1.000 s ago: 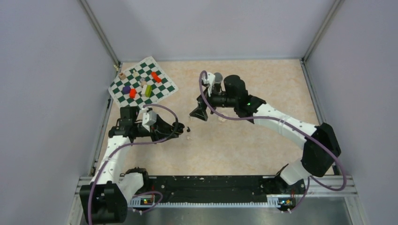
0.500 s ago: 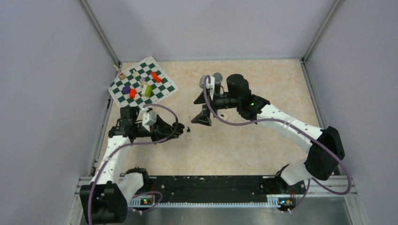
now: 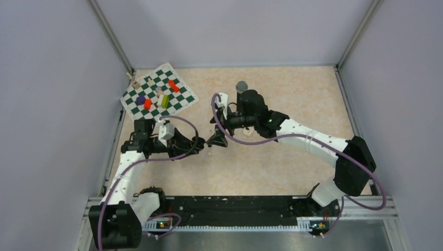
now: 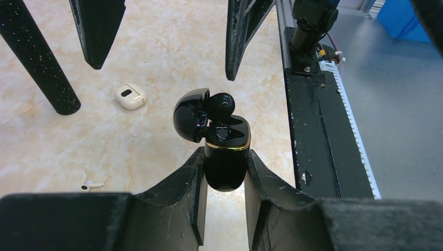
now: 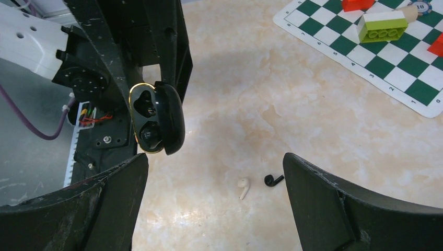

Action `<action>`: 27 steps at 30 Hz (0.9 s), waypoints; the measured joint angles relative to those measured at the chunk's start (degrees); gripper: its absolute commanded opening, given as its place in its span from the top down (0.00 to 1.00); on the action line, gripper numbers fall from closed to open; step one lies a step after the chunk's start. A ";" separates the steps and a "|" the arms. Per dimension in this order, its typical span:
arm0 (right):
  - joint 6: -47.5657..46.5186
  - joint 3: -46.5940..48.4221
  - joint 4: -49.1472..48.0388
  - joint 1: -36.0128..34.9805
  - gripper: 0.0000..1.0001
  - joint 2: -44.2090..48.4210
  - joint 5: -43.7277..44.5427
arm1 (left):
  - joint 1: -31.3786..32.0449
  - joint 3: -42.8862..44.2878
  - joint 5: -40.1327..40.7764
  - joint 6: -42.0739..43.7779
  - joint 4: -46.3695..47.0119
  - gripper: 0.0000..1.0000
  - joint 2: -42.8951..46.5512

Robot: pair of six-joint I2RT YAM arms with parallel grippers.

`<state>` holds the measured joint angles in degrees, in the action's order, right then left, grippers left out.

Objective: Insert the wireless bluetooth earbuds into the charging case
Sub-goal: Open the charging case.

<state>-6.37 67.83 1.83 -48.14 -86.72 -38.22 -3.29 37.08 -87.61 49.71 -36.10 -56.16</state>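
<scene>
My left gripper [image 4: 224,153] is shut on the lower body of a glossy black charging case [image 4: 225,162] with a gold rim. It holds the case above the table with the lid [image 4: 189,114] swung open, and a rounded black bud [image 4: 222,103] shows at the top. My right gripper [image 5: 215,157] stands wide open and empty just right of that case [image 5: 156,117]. It hangs over a white earbud [image 5: 243,187] and a black earbud [image 5: 271,180] lying side by side on the table. In the top view the white earbud [image 3: 210,153] lies just below the two grippers.
A shut white case [image 4: 129,97] lies on the table beyond the right gripper. The tall black microphone [image 4: 36,63] stands behind it. A chessboard mat [image 3: 180,102] with coloured blocks sits at the back left. The black base rail [image 4: 313,130] runs along the near edge.
The right arm swung left and nearer, bringing its gripper down close to the left gripper and over the loose earbuds, and its jaws widened. The left arm and the case stayed put.
</scene>
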 measured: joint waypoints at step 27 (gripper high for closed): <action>-0.09 0.00 -2.64 -2.67 0.01 -1.40 7.08 | 0.00 0.00 0.00 -0.02 -0.04 1.00 -0.39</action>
<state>-6.46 67.83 -0.82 -50.81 -88.12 -31.14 -3.29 37.08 -87.61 49.69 -36.14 -56.55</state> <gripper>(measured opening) 0.988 0.325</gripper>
